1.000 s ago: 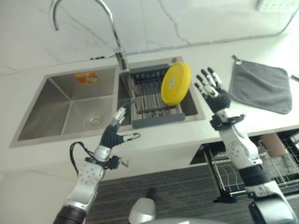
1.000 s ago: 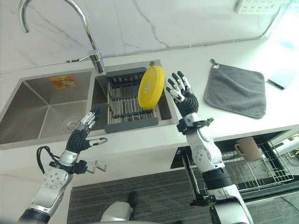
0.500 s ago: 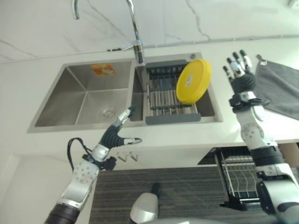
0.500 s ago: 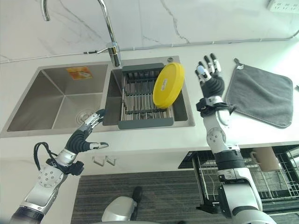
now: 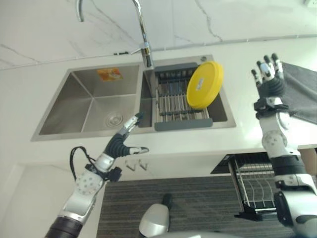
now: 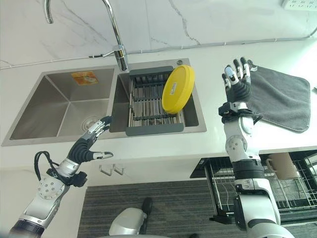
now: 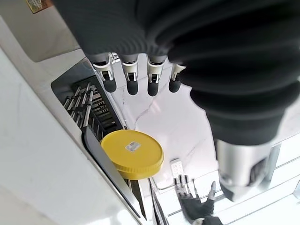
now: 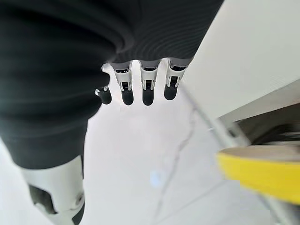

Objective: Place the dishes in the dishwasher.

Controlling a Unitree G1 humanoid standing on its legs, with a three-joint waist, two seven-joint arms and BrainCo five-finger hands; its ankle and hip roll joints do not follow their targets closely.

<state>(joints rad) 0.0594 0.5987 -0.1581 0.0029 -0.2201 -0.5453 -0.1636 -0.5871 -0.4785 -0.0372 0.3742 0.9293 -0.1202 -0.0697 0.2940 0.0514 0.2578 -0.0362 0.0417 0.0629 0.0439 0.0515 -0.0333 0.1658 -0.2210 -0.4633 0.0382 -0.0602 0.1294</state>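
A yellow plate (image 5: 204, 85) leans on its edge in the grey drying rack (image 5: 173, 101) set in the right basin of the steel sink (image 5: 84, 106). The same yellow plate (image 7: 132, 154) shows in the left wrist view. My right hand (image 6: 237, 86) is raised over the counter to the right of the sink, fingers straight and spread, holding nothing. My left hand (image 5: 121, 141) hovers at the counter's front edge below the sink, fingers relaxed and empty. The dishwasher's lower wire rack (image 6: 247, 186) is pulled out under the counter at the right.
A grey cloth (image 6: 280, 99) lies on the counter right of my right hand. A tall curved tap (image 5: 141, 29) stands behind the sink. A cup (image 6: 283, 163) sits in the pulled-out rack. Dark flooring (image 5: 198, 208) lies below.
My right hand has moved to the right, away from the yellow plate and toward the grey cloth. The left hand has barely moved. The plate stays in the rack.
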